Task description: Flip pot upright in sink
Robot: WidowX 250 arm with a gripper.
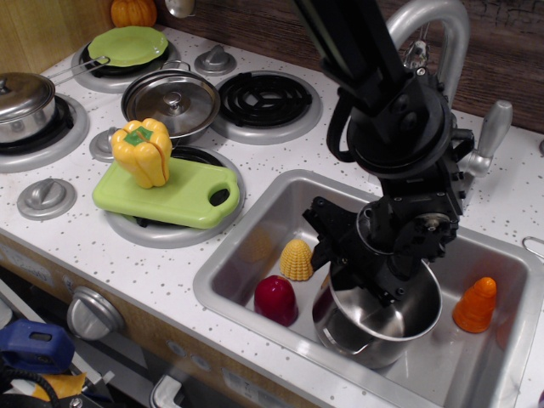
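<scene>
Here, a black robot arm reaches down from the top of the view into the sink, a silver basin set in a white speckled countertop. Its gripper sits at the rim of the pot, a shiny steel cylinder that stands mouth-up near the front wall of the basin. The black gripper body covers the far side of the pot's rim, and the jaws appear closed on that rim, though their exact gap is hidden. Inside the sink, a yellow toy corn and a red toy vegetable lie just left of the pot, and an orange toy carrot stands near the right wall. The grey faucet arches behind the arm. On the stovetop to the left, a yellow bell pepper stands on a green cutting board. Behind it sits a wide lidded pot, with a green plate farther back.
</scene>
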